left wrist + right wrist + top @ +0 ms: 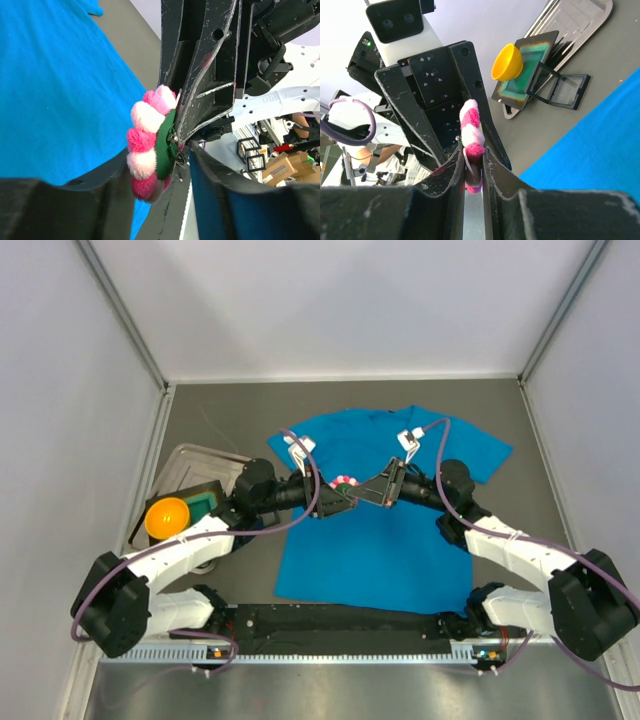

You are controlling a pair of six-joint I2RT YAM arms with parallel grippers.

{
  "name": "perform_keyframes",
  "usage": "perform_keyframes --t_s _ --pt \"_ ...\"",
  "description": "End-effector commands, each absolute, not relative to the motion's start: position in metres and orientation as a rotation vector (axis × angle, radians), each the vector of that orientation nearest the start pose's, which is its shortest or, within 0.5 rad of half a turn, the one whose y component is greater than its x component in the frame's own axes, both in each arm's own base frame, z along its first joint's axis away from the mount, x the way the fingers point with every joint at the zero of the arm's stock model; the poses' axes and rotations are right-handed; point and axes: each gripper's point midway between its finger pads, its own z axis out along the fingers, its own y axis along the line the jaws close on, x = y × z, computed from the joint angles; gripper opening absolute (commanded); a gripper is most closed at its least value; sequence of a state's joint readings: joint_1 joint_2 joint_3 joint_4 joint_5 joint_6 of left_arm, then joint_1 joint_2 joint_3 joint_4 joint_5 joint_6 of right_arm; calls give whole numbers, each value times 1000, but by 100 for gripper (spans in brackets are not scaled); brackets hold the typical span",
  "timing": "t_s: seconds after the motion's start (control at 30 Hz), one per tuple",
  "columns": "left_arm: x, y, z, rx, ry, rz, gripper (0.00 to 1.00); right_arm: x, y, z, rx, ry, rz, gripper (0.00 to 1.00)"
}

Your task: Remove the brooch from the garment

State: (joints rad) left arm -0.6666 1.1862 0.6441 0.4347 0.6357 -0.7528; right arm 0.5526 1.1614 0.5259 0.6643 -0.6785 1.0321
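Pinching the brooch (472, 131) narrowly, the right fingers (495, 187) hold it apparently free of the shirt (55, 90); the left fingers (75, 200) stand apart around it. Setting it down remains.

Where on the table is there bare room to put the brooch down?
Bare table between the shirt and the right wall, and the strip behind its collar. Crowded on the left: the tray, orange bowl and left arm fill that side.
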Motion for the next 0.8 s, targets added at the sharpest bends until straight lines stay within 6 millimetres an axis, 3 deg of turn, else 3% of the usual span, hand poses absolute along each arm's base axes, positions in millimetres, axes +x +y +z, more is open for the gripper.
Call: perform_keyframes --t_s 0.0,0.4,0.77 --pt "197 -315 239 495 1826 -1513 52 212 297 273 -268 1730 1727 0" --pt "191 -302 232 431 1837 -1490 59 211 294 278 -262 1715 1722 0" --pt "199 -299 246 347 1787 -1553 57 209 295 276 -286 1716 1733 0"
